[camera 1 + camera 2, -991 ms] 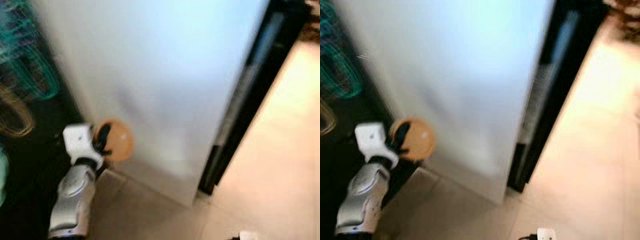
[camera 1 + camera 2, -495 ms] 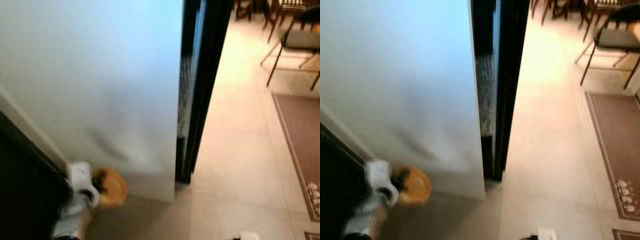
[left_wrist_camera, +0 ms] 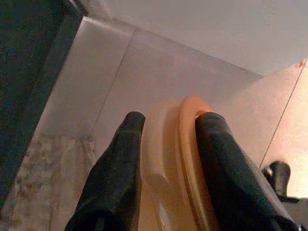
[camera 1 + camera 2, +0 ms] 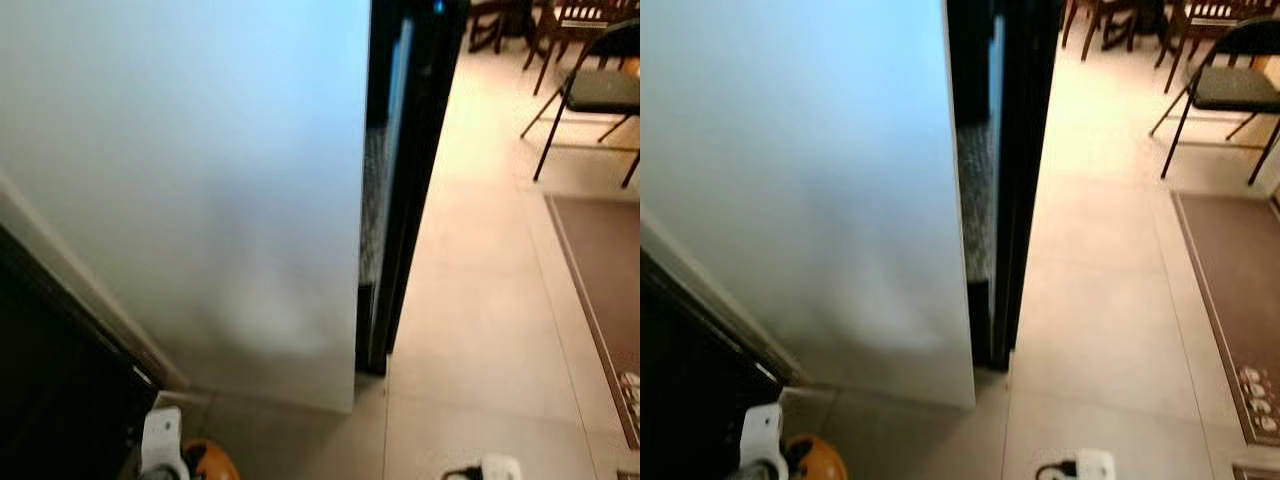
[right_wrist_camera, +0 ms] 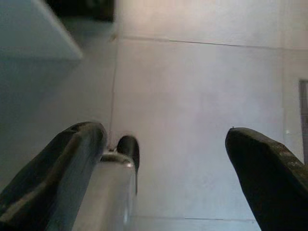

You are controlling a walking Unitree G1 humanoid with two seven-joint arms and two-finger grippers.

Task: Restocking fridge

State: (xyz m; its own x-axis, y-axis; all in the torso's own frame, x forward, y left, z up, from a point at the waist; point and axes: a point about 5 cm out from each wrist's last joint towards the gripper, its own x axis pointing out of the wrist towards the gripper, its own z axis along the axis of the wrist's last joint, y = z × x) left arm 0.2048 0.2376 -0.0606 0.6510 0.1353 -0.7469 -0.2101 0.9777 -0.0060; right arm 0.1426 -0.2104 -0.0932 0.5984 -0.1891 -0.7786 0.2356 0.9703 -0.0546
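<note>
My left gripper [image 3: 170, 118] is shut on an orange, round, rimmed container [image 3: 174, 159], one black finger on each side of it. In the eye views the orange container [image 4: 212, 463] and the white wrist [image 4: 162, 437] sit at the bottom left, low by the foot of a tall white door panel [image 4: 200, 180]. Right of the panel stands the black fridge edge [image 4: 402, 170] with a narrow gap. My right gripper [image 5: 163, 134] hangs open over the tiled floor, nothing between its fingers.
Beige tiled floor [image 4: 470, 300] stretches to the right. A dark chair [image 4: 598, 92] and more chairs stand at the far right, with a brown rug [image 4: 600, 290] in front of them. A dark cabinet [image 4: 50, 380] is on the left. My white right wrist is above the floor.
The camera swung right and then steadied, so the blur is gone. My left gripper with the orange container has sunk to the bottom edge of the eye views.
</note>
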